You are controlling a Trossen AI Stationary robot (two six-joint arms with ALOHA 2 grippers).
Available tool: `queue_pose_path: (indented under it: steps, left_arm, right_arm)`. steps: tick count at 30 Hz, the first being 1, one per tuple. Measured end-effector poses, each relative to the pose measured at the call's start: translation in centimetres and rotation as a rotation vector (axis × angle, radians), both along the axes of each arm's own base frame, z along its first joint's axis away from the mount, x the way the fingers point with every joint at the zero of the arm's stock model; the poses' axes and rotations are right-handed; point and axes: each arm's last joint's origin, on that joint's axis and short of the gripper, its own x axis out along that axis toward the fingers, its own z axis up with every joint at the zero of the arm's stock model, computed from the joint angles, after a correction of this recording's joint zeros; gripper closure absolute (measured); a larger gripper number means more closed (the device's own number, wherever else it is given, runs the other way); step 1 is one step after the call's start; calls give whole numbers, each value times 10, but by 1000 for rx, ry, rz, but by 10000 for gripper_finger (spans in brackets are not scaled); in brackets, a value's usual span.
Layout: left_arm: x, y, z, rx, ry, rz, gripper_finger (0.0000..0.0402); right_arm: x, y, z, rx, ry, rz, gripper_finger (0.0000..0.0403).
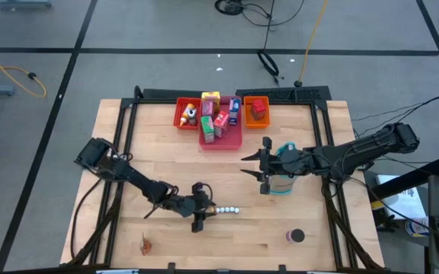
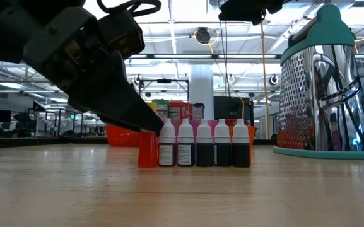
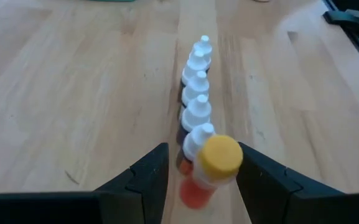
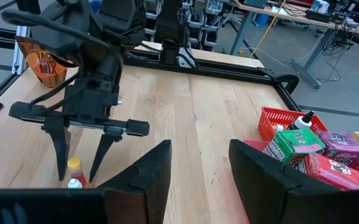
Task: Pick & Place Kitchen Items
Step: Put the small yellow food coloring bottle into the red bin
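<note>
Left gripper (image 1: pixel 198 208) stands low at the table's near middle, jaws parted around an orange yellow-capped bottle (image 3: pixel 207 171), apparently not clamped. Straight ahead of its fingers runs the row of white-capped bottles (image 3: pixel 196 106). Right gripper (image 1: pixel 265 163) waits open, well apart.

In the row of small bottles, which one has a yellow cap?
The orange bottle at the row's end, between the left gripper's open fingers; the other bottles have white caps.
</note>
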Motion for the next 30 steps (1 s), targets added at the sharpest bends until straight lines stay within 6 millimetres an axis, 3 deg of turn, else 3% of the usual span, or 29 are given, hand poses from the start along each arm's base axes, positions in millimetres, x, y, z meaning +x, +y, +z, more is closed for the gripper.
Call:
queue_pose_path:
  steps: [5,14,24,30]
  left_arm:
    - [0,1,0,-1,-2,-3,246]
    - [0,0,0,5,2,-38,375]
    - [-1,4,5,-12,22,-10,363]
    - [-12,11,24,29,71,55,379]
  right_arm:
    - [0,0,0,0,0,0,248]
    - [0,0,0,0,0,0,248]
    - [-2,0,-9,-5,20,0,248]
    - [-2,0,-10,-5,19,0,248]
